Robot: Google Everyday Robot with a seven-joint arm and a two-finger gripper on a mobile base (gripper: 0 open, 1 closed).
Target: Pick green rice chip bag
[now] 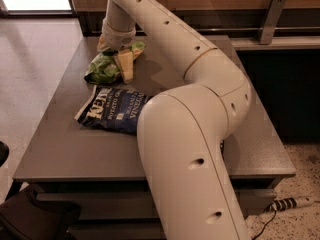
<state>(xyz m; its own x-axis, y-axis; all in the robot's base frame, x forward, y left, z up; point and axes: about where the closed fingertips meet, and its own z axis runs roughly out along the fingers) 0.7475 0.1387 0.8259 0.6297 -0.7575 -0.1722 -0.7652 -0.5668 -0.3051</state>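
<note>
Toward the far-left corner of the table (pixel 65 149), gripper (pixel 116 59) down on green rice chip bag (pixel 102 70) (clenched or released, cannot tell), just beyond dark blue potato chip bag (pixel 110 111).

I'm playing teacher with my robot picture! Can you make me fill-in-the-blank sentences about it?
The gripper is at the green rice chip bag, not the ____ potato chip bag.
The table holds ____ bags in view.
The green rice chip bag lies ____ from the camera than the potato chip bag.
Missing words: blue; two; farther.
</note>
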